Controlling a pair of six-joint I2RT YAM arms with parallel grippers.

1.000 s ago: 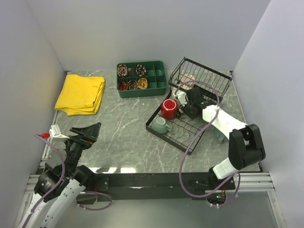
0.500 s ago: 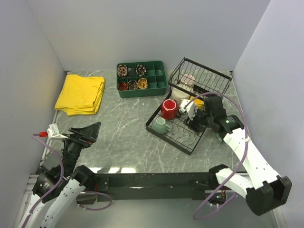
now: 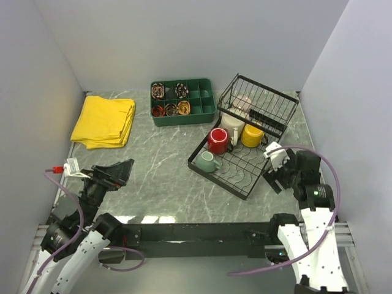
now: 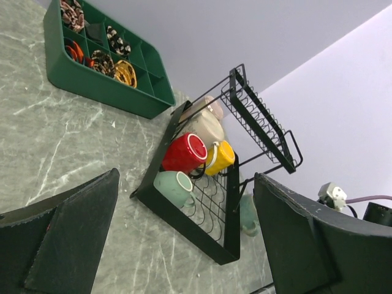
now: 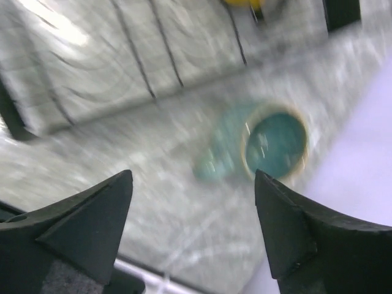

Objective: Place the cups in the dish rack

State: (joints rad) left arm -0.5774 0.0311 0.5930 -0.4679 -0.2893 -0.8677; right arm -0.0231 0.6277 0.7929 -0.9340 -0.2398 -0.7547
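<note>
Right arm after release of the yellow cup (image 3: 251, 135). A second ago this arm was stretched across the dish rack (image 3: 239, 176); half a second ago its pincer was at the yellow cup. It has since drawn back to the near right of the rack. The right pincer (image 5: 193, 174) is spread wide and empty, and its wrist view is smeared, which suggests motion. The yellow cup stands alone on the rack base, just right of the red cup (image 3: 217, 140). The cream cup (image 3: 233, 124) is behind it and the small light teal cup (image 3: 207, 161) is at the near left corner. A beige-pink cup (image 3: 244, 103) sits by the raised back tier. Five cups therefore appear loaded. The larger teal cup (image 5: 269, 144) lies on the table (image 3: 165, 153) just right of the rack, below the right pincer, and is probably the next target. The left pincer (image 4: 185, 176) hangs wide and empty, well apart at the near left.
</note>
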